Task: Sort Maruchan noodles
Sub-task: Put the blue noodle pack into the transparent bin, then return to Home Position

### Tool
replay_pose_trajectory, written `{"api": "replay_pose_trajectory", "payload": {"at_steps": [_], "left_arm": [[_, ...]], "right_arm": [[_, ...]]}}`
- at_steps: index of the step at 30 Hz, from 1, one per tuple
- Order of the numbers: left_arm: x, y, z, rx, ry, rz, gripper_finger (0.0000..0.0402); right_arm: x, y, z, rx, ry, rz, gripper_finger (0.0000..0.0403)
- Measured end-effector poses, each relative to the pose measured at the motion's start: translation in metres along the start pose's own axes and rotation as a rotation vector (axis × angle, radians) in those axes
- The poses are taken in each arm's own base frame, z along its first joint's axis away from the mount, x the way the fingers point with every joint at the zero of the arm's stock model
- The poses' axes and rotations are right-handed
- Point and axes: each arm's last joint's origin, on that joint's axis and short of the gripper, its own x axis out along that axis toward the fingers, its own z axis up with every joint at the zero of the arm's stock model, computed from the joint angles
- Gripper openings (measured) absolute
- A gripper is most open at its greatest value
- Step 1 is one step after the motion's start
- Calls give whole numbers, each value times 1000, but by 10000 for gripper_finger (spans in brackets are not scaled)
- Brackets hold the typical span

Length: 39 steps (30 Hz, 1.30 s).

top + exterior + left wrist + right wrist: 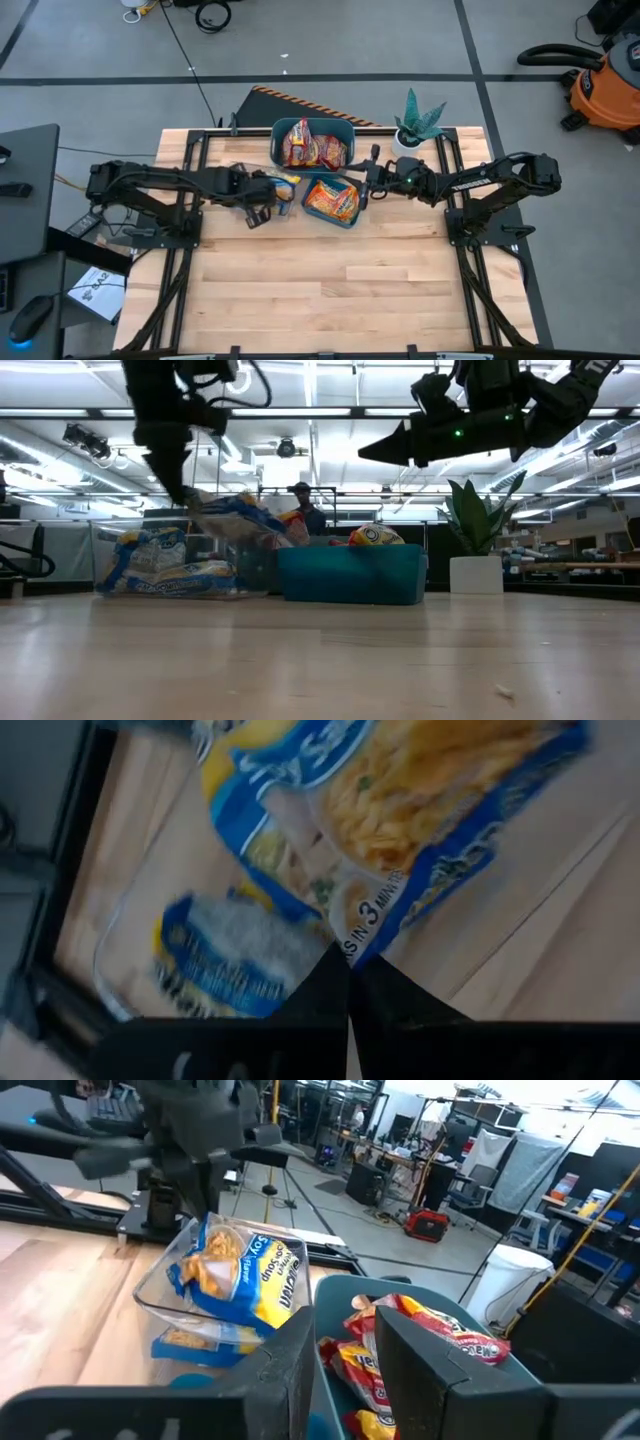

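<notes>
right now the left gripper (pixel 348 982) has its jaws pinched on the edge of a crinkly blue-and-yellow noodle packet (pixel 420 810), which hangs just above the clear plastic tray (pixel 287 190) holding another blue packet. its long axis runs away from the jaws. the right gripper (pixel 368 182), jaws spread, hovers beside the teal bins (pixel 340 216).

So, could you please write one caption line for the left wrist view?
Left claw shut on a blue-and-yellow noodle packet, held above the clear tray containing another.
</notes>
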Motion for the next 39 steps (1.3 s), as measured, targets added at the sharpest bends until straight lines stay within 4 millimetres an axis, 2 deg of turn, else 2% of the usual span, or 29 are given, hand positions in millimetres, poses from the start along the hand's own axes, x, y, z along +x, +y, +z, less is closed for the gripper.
{"api": "replay_pose_trajectory", "payload": {"at_steps": [7,12,15,19,23,29,34,39], "left_arm": [[18,-15,-24,-47,81,-10,15],[29,-18,-34,-53,121,-1,94],[15,-9,-30,-29,189,-26,141],[-15,-1,-15,-70,49,-66,168],[-37,4,-17,-70,-114,-130,165],[-52,25,-44,-187,-294,-209,137],[-44,35,-65,-248,-482,-276,112],[-31,41,-82,-265,-605,-289,85]], "right_arm": [[0,5,1,-14,-4,17,113],[0,4,1,-14,-3,12,113],[0,4,1,-16,-3,12,113],[0,4,1,-21,-2,11,113],[0,4,0,-24,8,12,113],[-2,5,-1,-17,-8,11,113],[-7,5,-4,6,-71,69,113],[-14,-4,-11,56,-120,57,102]]}}
